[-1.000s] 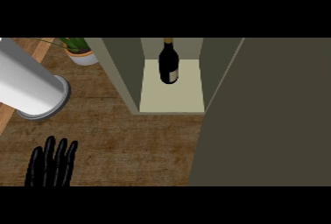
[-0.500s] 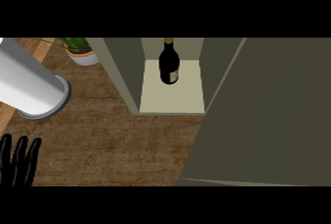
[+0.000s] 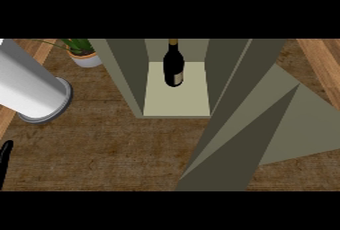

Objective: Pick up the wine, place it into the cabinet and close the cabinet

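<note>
Wine [image 3: 174,67] stands upright inside cabinet [image 3: 174,101]. Door [image 3: 246,134] to its right, ajar. Your left robot hand [image 3: 4,161] a sliver at far left, grip unreadable. Right out of view. Door lies far right of it.

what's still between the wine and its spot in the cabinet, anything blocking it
Nothing visible: the wine bottle already stands upright on the cabinet shelf. The cabinet door is open at the right.
</note>
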Controlling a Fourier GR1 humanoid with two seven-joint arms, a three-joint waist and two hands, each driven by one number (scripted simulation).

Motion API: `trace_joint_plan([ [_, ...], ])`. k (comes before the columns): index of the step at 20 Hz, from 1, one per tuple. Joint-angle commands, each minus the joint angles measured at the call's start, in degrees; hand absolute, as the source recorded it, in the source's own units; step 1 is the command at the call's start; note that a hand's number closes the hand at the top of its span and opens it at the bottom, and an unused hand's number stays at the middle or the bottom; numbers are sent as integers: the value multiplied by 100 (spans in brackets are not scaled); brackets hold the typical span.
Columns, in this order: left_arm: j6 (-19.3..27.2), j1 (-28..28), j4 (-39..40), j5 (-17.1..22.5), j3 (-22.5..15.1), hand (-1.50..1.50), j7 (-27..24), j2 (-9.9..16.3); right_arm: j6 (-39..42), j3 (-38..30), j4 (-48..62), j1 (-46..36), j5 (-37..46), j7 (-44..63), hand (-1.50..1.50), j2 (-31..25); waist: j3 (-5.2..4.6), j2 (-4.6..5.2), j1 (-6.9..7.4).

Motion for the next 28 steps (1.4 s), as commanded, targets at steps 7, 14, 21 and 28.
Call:
trace_joint_plan([
  [7, -506, 258, -112, 231, 492, -150, 201, 96, -1561, 1427, 182, -1279, 1271, -120, 150, 87, -3, 2, 66],
  [14, -787, -109, 99, 529, 613, -150, 503, 30, -2247, 1272, 860, -2480, 1380, -84, 150, 65, -9, 29, 97],
  [21, -564, -442, 75, 358, 395, -150, 701, -167, -2950, 722, 1485, -3599, 411, -86, 150, 54, -8, 69, 178],
  [28, -337, -824, 219, 406, 563, -150, 959, -257, -3315, -370, 2756, -5442, -725, -245, 150, 81, -2, 94, 226],
])
